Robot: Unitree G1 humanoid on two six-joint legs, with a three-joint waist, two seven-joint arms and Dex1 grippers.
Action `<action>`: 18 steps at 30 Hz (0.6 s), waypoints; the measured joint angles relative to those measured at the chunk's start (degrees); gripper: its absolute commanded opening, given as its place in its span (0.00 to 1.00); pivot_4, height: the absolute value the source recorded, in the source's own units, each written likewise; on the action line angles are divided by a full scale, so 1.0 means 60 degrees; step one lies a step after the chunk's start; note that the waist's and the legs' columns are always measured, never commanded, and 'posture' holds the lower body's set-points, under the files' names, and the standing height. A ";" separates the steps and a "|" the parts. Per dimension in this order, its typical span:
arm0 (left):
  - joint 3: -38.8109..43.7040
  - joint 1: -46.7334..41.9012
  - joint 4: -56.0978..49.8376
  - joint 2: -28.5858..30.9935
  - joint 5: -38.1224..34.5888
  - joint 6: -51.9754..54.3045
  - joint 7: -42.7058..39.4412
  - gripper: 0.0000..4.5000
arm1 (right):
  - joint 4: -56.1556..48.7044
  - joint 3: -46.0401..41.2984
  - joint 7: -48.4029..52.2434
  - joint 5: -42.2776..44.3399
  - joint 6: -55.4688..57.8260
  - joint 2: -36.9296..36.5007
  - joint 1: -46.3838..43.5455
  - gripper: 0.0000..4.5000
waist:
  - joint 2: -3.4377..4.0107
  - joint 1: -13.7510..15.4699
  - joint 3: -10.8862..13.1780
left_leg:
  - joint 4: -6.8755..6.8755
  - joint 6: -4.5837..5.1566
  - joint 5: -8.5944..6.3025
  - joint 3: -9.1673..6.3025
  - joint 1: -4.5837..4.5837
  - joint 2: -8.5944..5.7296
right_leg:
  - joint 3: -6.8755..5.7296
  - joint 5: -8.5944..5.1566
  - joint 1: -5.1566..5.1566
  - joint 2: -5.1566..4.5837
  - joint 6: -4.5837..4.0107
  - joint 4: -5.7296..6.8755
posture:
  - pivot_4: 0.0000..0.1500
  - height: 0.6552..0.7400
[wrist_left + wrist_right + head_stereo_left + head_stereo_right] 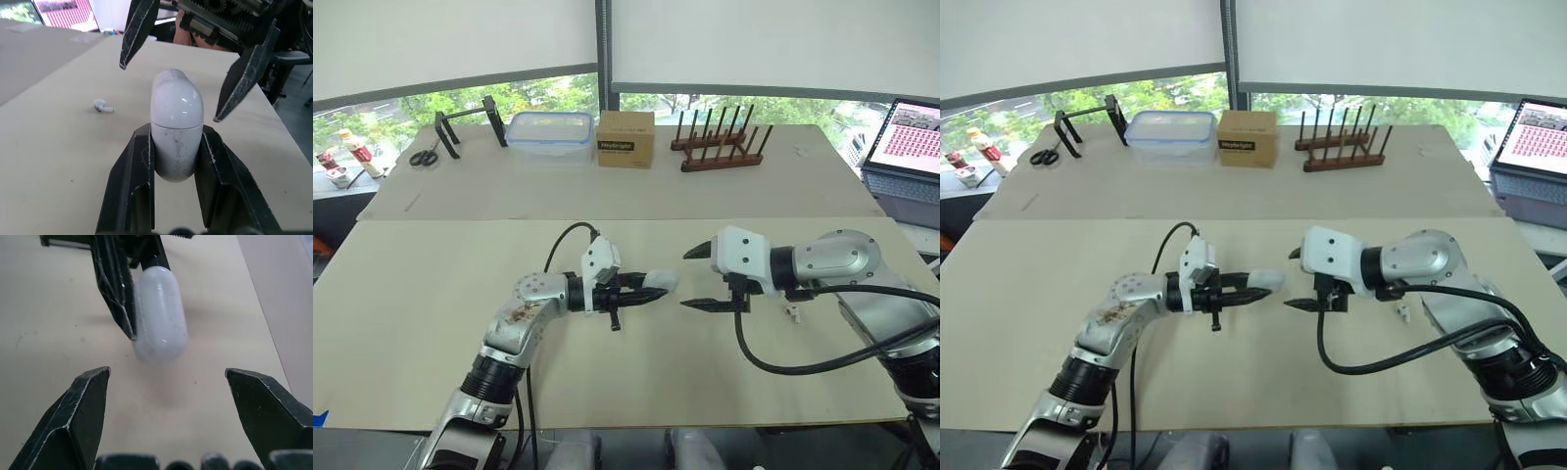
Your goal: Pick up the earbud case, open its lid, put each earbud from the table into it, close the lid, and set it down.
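Where the far table [558, 191] runs under the window: scissors [424, 156], a black stand [465, 122], a clear plastic container [549, 134], a cardboard box [626, 138], a wooden rack [720, 142], and a laptop [911, 132] off the right end.
Near table [431, 323]: both arms reach in over it toward the middle.
Left gripper [641, 290]: pointing toward the right arm, its two black fingers [142, 166] pinching the earbud case [176, 122] from both sides.
Earbud case: white and rounded, held off the tabletop; its lower half sits between the left fingers and its domed end sticks out past their tips. The lid looks shut.
Gap: the case's free end is near the right fingertips but not touching them.
Right gripper [685, 280]: fingers spread wide, one above the other, holding nothing, facing the case head-on so that the case lines up with the space between them.
Earbud [793, 312]: one small white piece lying on the near table just beside the right forearm, well apart from the case.
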 measured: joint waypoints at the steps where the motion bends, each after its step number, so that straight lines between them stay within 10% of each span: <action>1: 0.0000 0.0000 -0.0002 -0.0049 -0.0012 -0.0043 -0.0010 0.13 | 0.0000 -0.0036 -0.0065 0.0000 -0.0001 0.0130 -0.0001 0.93 | 0.0000 -0.0002 0.0000 | 0.0000 0.0000 0.0000 0.0000 0.0002 0.0000 | 0.0000 0.0000 0.0002 0.0001 0.0000 0.0000 | 1.00 1.00; 18: -0.0282 0.0096 0.0077 0.0336 0.0024 -0.0807 -0.0593 0.13 | 0.0361 -0.0357 -0.0152 0.0339 0.0339 0.0725 -0.0736 0.93 | 0.0001 0.0010 0.0000 | 0.0000 -0.0001 0.0000 -0.0001 0.0000 -0.0002 | -0.0002 0.0000 0.0003 0.0000 0.0000 -0.0003 | 1.00 1.00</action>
